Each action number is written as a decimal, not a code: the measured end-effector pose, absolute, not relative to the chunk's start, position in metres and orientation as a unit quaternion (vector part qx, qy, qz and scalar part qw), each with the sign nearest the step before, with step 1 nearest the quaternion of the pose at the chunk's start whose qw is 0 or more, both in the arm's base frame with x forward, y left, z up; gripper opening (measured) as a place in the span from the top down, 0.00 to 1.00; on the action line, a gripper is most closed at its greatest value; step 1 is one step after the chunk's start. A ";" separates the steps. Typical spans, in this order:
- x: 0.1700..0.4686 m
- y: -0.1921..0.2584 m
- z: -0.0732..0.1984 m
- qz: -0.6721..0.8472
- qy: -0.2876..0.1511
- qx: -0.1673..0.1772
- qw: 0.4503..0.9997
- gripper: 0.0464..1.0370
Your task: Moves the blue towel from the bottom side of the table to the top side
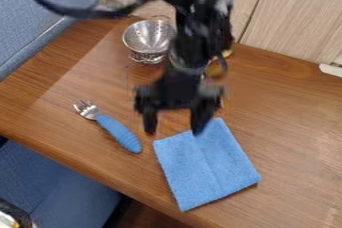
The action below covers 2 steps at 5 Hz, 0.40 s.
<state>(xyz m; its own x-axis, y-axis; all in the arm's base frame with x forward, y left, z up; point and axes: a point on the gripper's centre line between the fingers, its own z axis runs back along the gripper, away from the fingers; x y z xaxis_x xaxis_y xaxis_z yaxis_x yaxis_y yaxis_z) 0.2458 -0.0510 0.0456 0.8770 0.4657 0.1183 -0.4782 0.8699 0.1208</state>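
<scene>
Has towel [206,167] near table's [294,122] bottom edge, slanting lengthwise down to the right. Holds empty gripper [174,129] spread wide at towel's top edge.

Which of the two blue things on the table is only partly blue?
The fork: its handle is blue, its pronged head silvery metal; the towel is blue all over.

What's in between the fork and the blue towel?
Just a thin strip of bare wooden table between the fork and the blue towel, as the camera view shows. The gripper hangs a bit farther back.
</scene>
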 end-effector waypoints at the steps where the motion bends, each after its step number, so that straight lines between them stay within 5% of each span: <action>1: 0.232 -0.051 0.038 0.174 -0.042 0.075 0.981 0.04; 2: 0.229 -0.057 0.032 0.117 -0.058 0.080 0.988 0.04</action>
<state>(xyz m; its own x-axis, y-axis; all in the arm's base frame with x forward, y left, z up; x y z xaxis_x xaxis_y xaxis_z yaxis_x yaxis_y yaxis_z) 0.2286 -0.0570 0.0318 0.9657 0.2227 0.1336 -0.2413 0.9597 0.1442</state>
